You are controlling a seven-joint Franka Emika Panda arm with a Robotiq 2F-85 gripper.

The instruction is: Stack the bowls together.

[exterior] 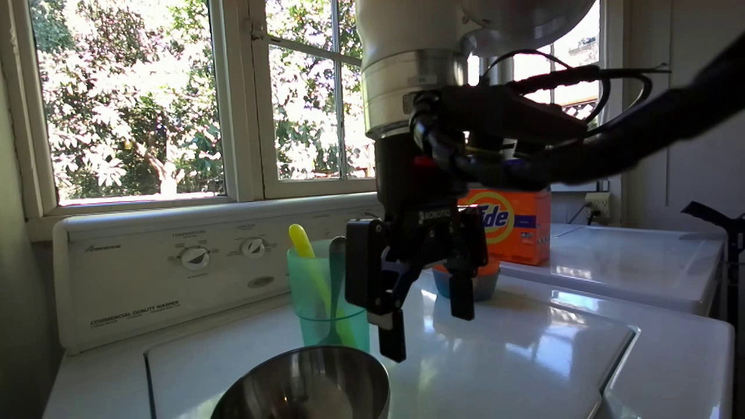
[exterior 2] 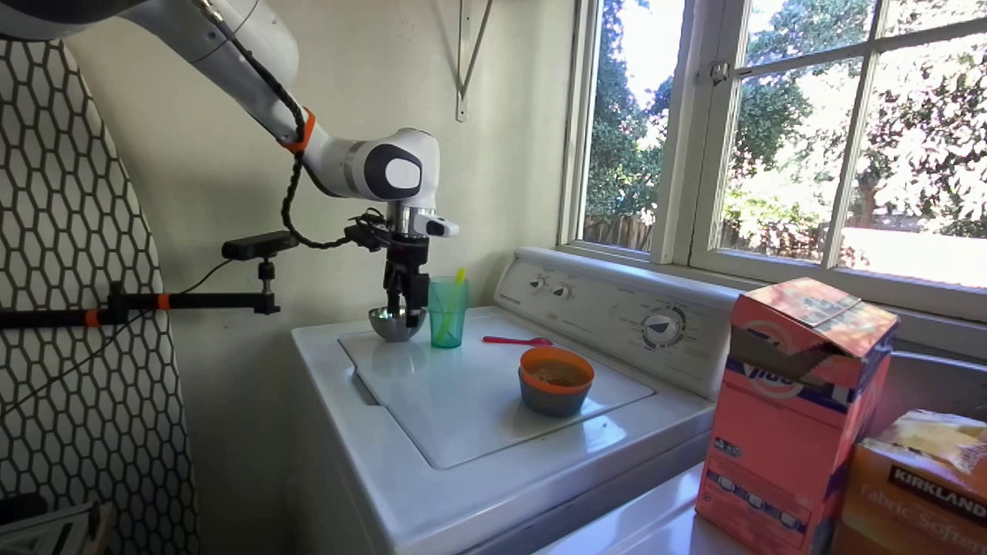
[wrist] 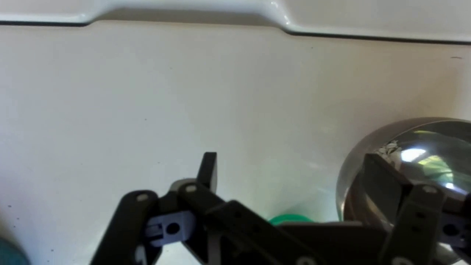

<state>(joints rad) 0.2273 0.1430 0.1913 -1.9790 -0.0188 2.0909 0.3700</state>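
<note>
A shiny metal bowl (exterior: pixel 256 390) stands upright on the washer lid, also in an exterior view (exterior 2: pixel 389 327) and at the right of the wrist view (wrist: pixel 347 162). An orange bowl (exterior 2: pixel 532 365) sits inside a grey-blue bowl (exterior 2: pixel 551 401) at the lid's other end; that pair also shows partly hidden behind the gripper (exterior: pixel 483 288). My gripper (exterior: pixel 428 331) is open and empty, beside and above the metal bowl, also in an exterior view (exterior 2: pixel 404 312). In the wrist view (wrist: pixel 290 156), one fingertip overlaps the metal bowl's rim; the other is over the bare lid. I cannot tell whether it touches.
A green cup (exterior: pixel 300 285) with yellow and dark utensils stands close to the metal bowl and the gripper. A red spoon (exterior 2: pixel 513 341) lies near the control panel (exterior 2: pixel 609 312). A Tide box (exterior 2: pixel 771 447) and a fabric softener box (exterior 2: pixel 917 493) stand beyond the washer.
</note>
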